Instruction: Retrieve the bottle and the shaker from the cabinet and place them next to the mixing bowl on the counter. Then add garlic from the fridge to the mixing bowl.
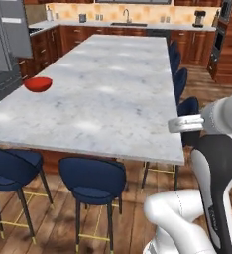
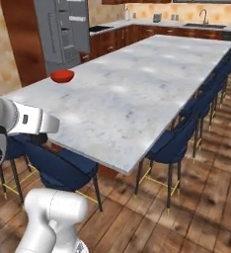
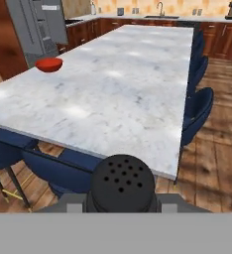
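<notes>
Between the fingers, at six o'clock in the hand view, sits the shaker [image 3: 121, 184]: its black perforated top faces the camera, so its long axis runs along the hand's own line. The fingers' tips are hidden behind its body; judged from how the shaker rides fixed at the hand, they are clamped on it.

From the shaker, the bowl [image 3: 49, 64] lies toward eleven o'clock in the hand view, well apart, across a wide stretch of bare marble. It rests on the surface [image 3: 113, 94] near the left edge, close to the corner nearest the grey fridge [image 3: 36, 27]. In the left base view the bowl [image 1: 38, 84] shows at about ten o'clock, near the surface's left rim; in the right base view it [image 2: 62, 75] sits at about ten o'clock.

The coming move turns on that diagonal: the shaker probably has to travel forward and leftward over the near edge and the blue stools [image 3: 63, 166], then come down upright just beside the bowl. No bottle is seen by the bowl.
</notes>
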Robot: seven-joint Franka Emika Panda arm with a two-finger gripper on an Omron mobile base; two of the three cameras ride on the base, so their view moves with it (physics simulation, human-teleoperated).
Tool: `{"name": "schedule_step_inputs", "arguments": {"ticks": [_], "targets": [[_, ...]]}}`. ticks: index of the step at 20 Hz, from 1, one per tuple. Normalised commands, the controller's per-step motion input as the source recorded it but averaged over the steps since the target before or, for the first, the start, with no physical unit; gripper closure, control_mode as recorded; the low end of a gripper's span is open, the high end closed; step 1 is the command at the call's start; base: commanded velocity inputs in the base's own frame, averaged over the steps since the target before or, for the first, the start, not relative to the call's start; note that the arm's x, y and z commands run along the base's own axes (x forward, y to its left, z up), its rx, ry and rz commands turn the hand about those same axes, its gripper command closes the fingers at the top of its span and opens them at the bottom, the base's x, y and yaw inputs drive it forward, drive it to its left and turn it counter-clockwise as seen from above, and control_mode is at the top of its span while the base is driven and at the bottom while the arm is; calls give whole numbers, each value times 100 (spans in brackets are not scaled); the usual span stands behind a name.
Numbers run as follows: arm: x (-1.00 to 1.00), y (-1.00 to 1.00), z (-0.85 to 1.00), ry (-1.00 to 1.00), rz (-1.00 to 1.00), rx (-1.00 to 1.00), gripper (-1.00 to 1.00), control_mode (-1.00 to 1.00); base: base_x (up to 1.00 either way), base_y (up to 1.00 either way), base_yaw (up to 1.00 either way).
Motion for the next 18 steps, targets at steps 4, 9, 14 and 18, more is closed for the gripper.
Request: {"name": "schedule_step_inputs", "arguments": {"ticks": [4,9,14,18], "targets": [[0,0,0,0,0,0,100,100,0,100,-38],[0,0,0,0,0,0,100,100,0,100,-35],[0,0,0,0,0,0,100,100,0,100,-34],[0,0,0,0,0,0,100,100,0,100,-31]]}}
